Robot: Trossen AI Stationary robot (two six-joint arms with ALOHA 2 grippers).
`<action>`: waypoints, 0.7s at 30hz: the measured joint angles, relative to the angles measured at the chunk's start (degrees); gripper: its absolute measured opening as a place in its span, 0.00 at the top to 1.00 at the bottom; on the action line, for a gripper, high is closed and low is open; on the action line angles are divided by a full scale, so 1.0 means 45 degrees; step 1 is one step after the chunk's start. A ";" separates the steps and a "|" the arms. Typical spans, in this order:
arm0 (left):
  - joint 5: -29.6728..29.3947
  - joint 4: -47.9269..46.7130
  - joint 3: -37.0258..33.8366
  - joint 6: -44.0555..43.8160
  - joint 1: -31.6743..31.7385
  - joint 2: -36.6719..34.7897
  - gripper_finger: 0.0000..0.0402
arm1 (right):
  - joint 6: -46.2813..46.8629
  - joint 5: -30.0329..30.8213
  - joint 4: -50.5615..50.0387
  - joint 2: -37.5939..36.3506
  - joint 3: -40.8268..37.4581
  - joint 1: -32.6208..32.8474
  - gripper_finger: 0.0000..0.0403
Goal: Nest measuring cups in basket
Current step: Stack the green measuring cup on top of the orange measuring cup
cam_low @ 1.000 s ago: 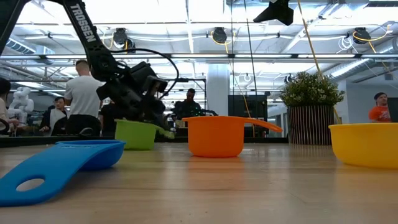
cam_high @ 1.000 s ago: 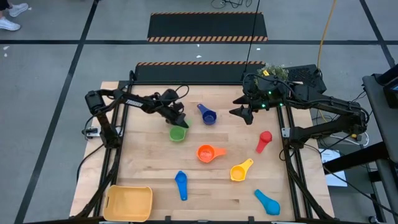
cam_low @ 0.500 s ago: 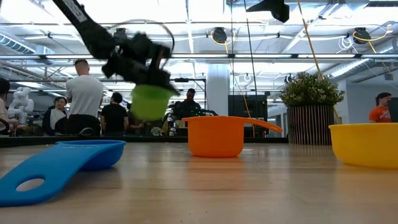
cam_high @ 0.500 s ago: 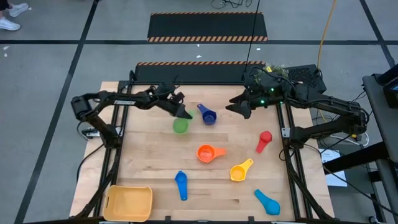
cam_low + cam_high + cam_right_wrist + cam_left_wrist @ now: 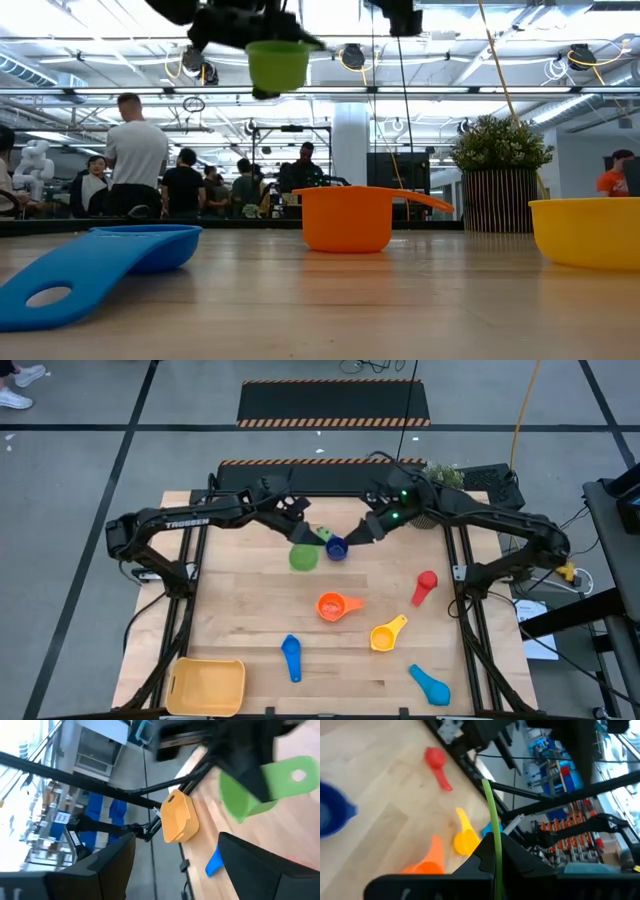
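I'm holding the green cup (image 5: 303, 556) up off the table with the left gripper (image 5: 299, 536), pinched tight on its handle. Right gripper (image 5: 362, 532) is hanging at its 3 o'clock, spread wide, over the dark blue cup (image 5: 335, 548). Basket (image 5: 207, 686) is sitting way down at 7 o'clock.

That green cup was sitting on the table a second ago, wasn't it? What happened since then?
The left gripper closed on the green cup and lifted it off the table; in the low view it now hangs high above the orange cup. The right gripper, open, swung in toward the dark blue cup. The other cups and the basket stayed put.
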 joint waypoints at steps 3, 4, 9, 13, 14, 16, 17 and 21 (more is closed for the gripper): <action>-0.0009 -0.0048 0.0303 -0.0095 -0.0339 0.0000 0.99 | 0.0054 -0.0770 -0.0011 0.0409 0.0067 -0.0413 0.31; -0.0009 -0.0035 0.0359 -0.0165 -0.0444 0.0000 0.99 | 0.0066 -0.1065 -0.0067 0.0516 0.0067 -0.0552 0.31; -0.0026 -0.0037 0.0386 -0.0255 -0.0917 0.0010 0.99 | -0.0456 -0.1587 -0.0094 0.0763 0.0067 -0.0855 0.31; -0.0099 0.0056 0.0386 -0.0349 -0.1208 0.0010 0.98 | -0.1600 -0.1593 -0.0356 0.0763 0.0067 -0.0845 0.31; -0.0130 0.0107 0.0386 -0.0329 -0.1277 0.0010 0.98 | -0.1989 -0.1584 -0.0494 0.0763 0.0067 -0.0831 0.32; -0.0137 0.0327 0.0386 -0.0276 -0.1338 0.0010 0.99 | -0.2672 -0.1576 -0.0770 0.0763 0.0067 -0.0801 0.33; -0.0140 0.0498 0.0386 -0.0272 -0.1352 0.0010 0.99 | -0.2974 -0.1577 -0.0845 0.0763 0.0067 -0.0797 0.33; -0.0187 0.1223 0.0386 -0.0281 -0.1351 0.0010 0.98 | -0.3797 -0.1588 -0.1053 0.0962 0.0067 -0.0789 0.37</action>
